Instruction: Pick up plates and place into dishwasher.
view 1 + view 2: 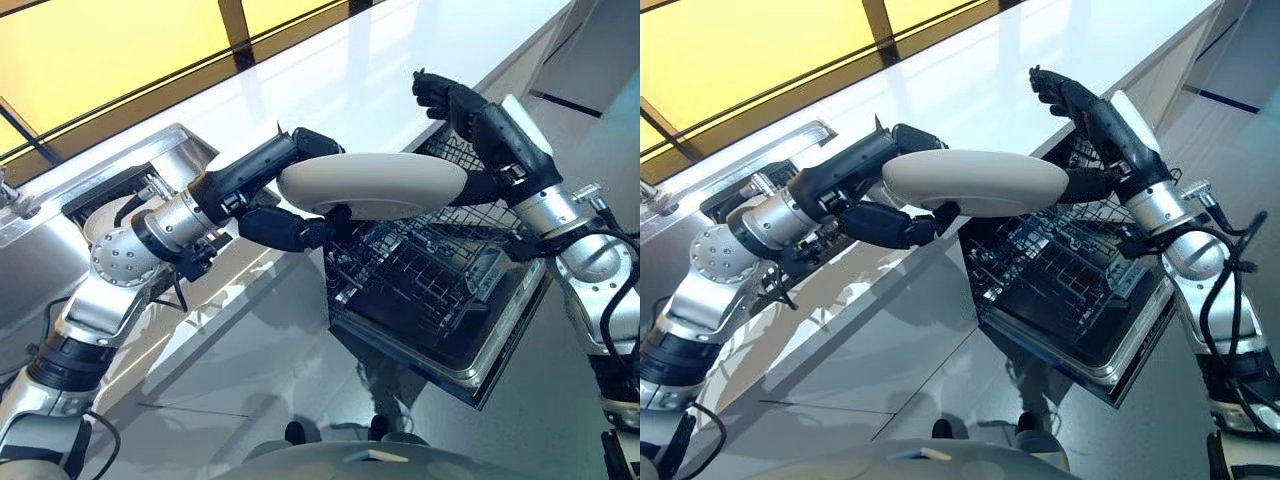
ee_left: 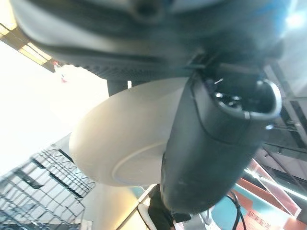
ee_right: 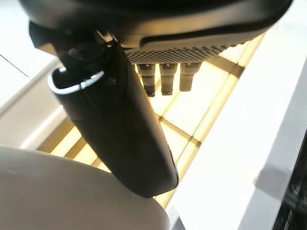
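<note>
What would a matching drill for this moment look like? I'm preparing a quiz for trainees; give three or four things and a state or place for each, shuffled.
Things:
1. round white plate
2. left hand
3. right hand
4. dark wire dishwasher rack

States or places:
A. pulled out, below the plate
B. fingers and thumb clamped on the plate's rim
C. held in the air between both hands
D. fingers lifted above the plate, thumb by its far edge

Pairs: 1-C, 2-B, 3-D, 4-A
</note>
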Robot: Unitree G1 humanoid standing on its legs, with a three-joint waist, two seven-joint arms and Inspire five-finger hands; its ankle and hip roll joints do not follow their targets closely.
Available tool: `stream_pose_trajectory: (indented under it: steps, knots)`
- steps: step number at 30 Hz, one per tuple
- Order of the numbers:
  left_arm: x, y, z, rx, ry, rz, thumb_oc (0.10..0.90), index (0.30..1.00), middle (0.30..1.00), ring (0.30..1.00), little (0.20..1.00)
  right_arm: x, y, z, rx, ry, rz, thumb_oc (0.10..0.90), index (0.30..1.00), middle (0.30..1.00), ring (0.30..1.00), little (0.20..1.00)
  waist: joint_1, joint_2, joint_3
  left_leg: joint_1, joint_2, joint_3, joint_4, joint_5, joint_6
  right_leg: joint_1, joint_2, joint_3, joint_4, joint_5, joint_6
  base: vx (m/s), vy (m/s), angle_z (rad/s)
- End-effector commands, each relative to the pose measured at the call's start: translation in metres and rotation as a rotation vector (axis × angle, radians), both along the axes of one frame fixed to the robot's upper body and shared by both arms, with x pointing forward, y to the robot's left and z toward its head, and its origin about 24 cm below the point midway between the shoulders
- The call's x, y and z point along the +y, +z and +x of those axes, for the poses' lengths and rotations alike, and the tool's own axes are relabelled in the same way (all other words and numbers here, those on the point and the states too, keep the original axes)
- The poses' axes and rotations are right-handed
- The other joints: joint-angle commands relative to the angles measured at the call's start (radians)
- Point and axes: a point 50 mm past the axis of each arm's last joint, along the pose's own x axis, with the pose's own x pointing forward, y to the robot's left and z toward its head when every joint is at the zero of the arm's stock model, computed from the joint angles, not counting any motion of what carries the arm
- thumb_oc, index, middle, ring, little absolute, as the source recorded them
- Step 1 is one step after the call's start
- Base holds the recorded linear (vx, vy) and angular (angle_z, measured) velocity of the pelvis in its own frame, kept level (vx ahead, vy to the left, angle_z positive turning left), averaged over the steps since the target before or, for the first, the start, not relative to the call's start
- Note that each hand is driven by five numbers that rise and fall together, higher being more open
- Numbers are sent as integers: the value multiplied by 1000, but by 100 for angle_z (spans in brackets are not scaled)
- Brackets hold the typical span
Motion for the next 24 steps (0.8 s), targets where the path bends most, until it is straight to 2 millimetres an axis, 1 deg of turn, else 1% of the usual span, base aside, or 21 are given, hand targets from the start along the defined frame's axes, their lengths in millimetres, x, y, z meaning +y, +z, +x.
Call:
stream_pose_trajectory:
  steps: [1,3,5,8,9,12,14,17,20,21,24]
  knots:
    - [-11,51,1,-242,-46,-86,100,300,300,300,200,44,65,-21,-322,279,34,800,900,900,900,900,-7,-50,-80,-5,-105,10,90,-164,78,-17,75,-11,142,-164,-6,0,0,0]
    - [-8,52,1,-269,-9,-76,100,300,300,300,200,41,67,-21,-353,236,46,800,900,900,900,900,-6,-50,-82,-4,-104,9,88,-163,78,-16,77,-11,143,-165,-7,0,0,0]
    - [-3,55,2,-310,45,-99,100,300,300,300,200,33,71,-21,-422,144,53,800,900,900,900,900,-4,-48,-83,2,-100,2,68,-153,78,-13,80,-14,144,-166,-7,0,0,0]
    - [6,64,-5,-443,114,-209,100,300,300,300,200,18,72,-23,-558,-54,-20,800,900,900,900,900,-3,-44,-84,3,-94,-10,32,-125,70,-15,86,-21,140,-160,-8,0,0,0]
    - [8,65,-7,-471,125,-229,100,300,300,300,200,15,71,-24,-571,-79,-28,800,900,900,900,900,-3,-44,-85,5,-93,-12,28,-123,68,-15,86,-22,138,-160,-8,7,-11,4]
    - [16,68,-18,-615,199,-320,100,300,300,300,200,7,69,-25,-616,-192,-98,800,900,900,900,900,-3,-47,-87,0,-96,-9,45,-132,67,-17,86,-16,135,-160,-10,13,-1,2]
    - [22,70,-26,-722,258,-387,100,300,300,300,200,2,69,-24,-629,-255,-139,800,900,900,900,900,-2,-52,-86,-2,-100,-6,68,-152,72,-17,84,-8,139,-169,-11,0,0,0]
    - [26,71,-34,-826,302,-450,100,300,300,300,200,-5,68,-21,-647,-355,-199,800,900,900,900,900,1,-56,-87,-7,-102,-4,83,-160,77,-20,85,-4,145,-169,-14,0,0,0]
    - [24,73,-39,-883,317,-486,100,300,300,300,200,-10,67,-17,-637,-419,-229,800,900,900,900,900,1,-55,-89,0,-97,-10,57,-147,73,-20,90,-4,146,-172,-14,0,0,0]
    - [22,74,-38,-888,323,-486,100,300,300,300,200,-11,66,-15,-614,-422,-221,800,900,900,900,900,0,-53,-91,3,-93,-13,36,-135,67,-19,92,-7,145,-172,-13,0,0,0]
    - [19,75,-34,-868,328,-474,100,300,300,300,200,-9,67,-13,-597,-391,-202,800,900,900,900,900,-2,-51,-93,7,-90,-19,21,-126,60,-20,92,-11,144,-173,-11,0,0,0]
